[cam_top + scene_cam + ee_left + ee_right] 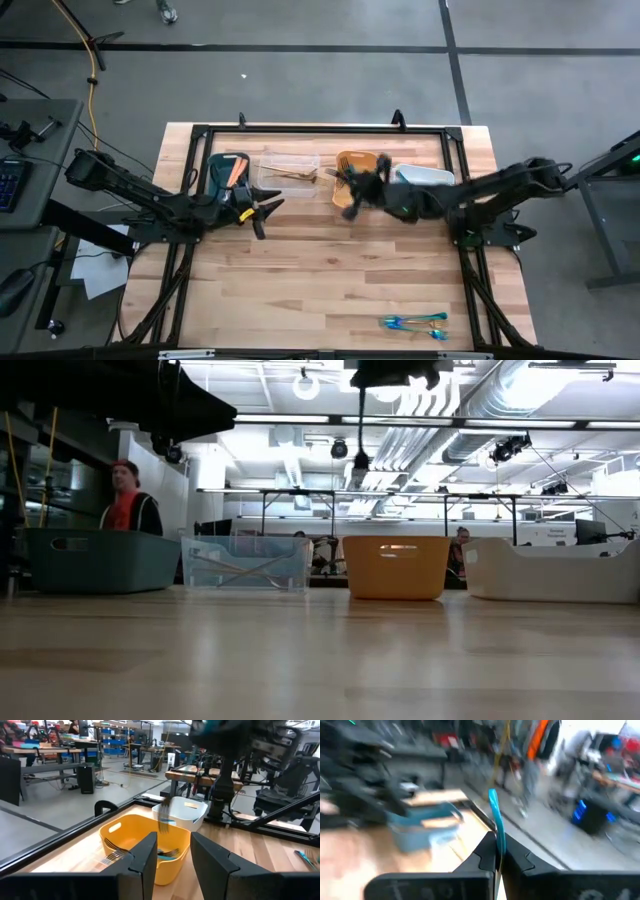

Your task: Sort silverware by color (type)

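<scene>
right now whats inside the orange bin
The orange bin holds several dark metallic forks, seen through the left wrist view. From above, the right arm's fingers, shut on a teal utensil, hang over it and hide part of its inside, so the count is unclear.

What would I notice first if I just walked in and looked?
Probably the right gripper, its fingers pinching a teal-handled utensil above the orange bin at the table's far edge. Next, the row of four bins there, and more teal utensils lying near the front edge.
</scene>
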### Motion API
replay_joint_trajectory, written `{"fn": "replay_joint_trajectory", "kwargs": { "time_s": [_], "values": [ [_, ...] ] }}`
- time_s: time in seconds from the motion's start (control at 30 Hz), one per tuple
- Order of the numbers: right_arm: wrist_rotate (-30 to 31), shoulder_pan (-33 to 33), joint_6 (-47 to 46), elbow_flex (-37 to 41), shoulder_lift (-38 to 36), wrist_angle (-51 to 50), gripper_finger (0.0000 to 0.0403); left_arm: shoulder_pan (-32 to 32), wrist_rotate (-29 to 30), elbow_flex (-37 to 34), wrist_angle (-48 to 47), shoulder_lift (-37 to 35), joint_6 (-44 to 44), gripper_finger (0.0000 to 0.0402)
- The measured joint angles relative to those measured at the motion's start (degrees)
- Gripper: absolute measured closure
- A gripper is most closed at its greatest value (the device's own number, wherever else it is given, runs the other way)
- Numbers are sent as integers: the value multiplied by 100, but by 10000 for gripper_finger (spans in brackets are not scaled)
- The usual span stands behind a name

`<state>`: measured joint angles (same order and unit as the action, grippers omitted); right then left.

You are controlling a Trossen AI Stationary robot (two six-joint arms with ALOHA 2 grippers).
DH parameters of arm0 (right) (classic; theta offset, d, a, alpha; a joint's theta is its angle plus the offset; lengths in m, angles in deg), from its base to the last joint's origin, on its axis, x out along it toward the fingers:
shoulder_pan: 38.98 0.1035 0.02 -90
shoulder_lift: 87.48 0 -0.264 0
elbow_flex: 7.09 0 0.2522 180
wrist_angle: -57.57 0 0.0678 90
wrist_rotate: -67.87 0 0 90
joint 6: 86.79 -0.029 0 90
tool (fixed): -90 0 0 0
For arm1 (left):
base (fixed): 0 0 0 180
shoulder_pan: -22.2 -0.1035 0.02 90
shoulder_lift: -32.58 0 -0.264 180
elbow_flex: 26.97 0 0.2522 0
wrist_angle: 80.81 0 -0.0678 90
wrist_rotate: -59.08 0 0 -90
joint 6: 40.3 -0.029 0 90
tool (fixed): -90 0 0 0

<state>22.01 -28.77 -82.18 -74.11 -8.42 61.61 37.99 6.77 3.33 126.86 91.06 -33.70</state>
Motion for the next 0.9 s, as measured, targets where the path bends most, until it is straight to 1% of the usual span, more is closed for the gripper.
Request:
{"fn": "replay_joint_trajectory", "kwargs": {
  "time_s": [0.13, 0.2, 0.27, 0.37, 0.57, 0.8, 0.9],
  "values": [
    [-172, -719, -1047, -1491, 254, -3168, 402, 0, -1, 0, 0, 0, 25, 291],
    [-618, -1102, -1514, -2059, 497, -4325, 402, 0, -1, 0, -2, 0, 23, 291],
    [-1219, -1474, -1820, -2442, 738, -5047, 402, 0, -1, 1, 2, 0, 25, 291],
    [-2005, -1933, -1968, -2690, 1131, -5386, 402, 0, -1, 2, 0, 0, 25, 291],
    [-2945, -2478, -1999, -2732, 1735, -5390, 402, 0, -1, 2, 0, 0, 25, 291],
    [-3560, -2774, -2266, -2735, 2036, -5455, 402, 0, -1, 2, 0, 0, 25, 291],
    [-3633, -2842, -2428, -2736, 2061, -5605, 402, 2, -1, 2, 0, 0, 25, 291]
  ]
}}
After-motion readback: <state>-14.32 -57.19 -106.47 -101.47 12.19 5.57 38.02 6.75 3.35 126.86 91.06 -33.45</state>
